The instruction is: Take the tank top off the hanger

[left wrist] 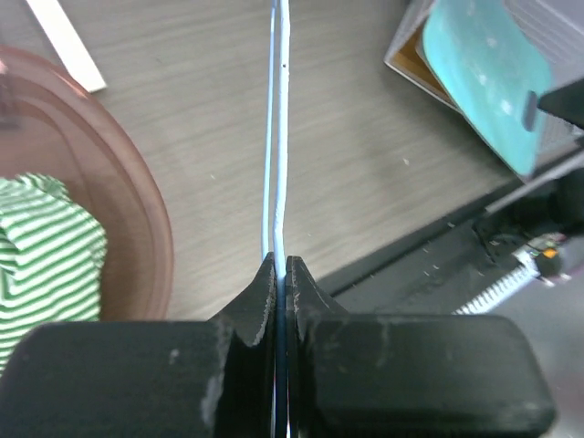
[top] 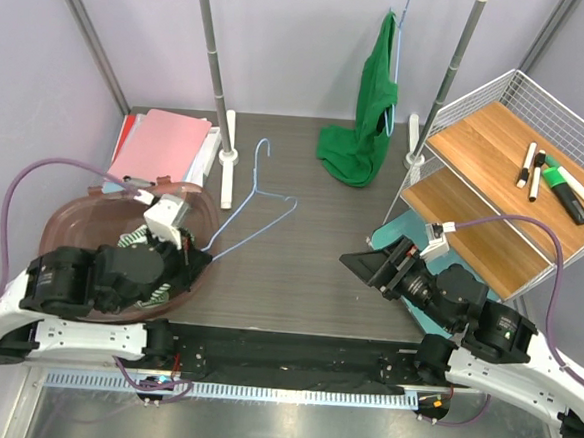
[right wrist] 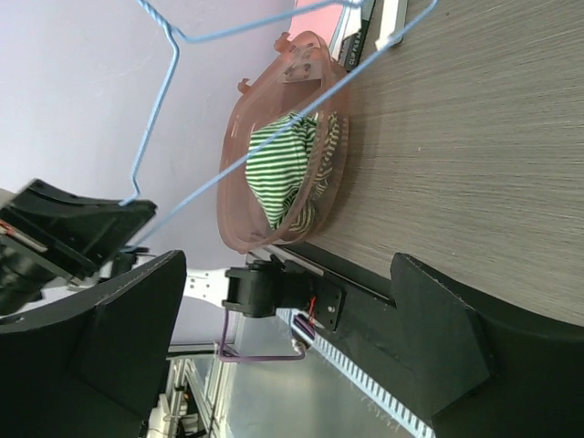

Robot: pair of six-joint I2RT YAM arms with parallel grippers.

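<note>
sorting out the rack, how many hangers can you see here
2. One bare blue wire hanger is pinched in the left gripper, above the table. A second hanger hangs at the back under the green tank top, its hook and part of its frame showing. No others show.

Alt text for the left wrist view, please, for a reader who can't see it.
The left hand is shut on a pale blue wire hanger, whose wire runs straight up the frame over a grey wood-grain table. At the left, a translucent pink basin holds a green-and-white striped garment.
</note>
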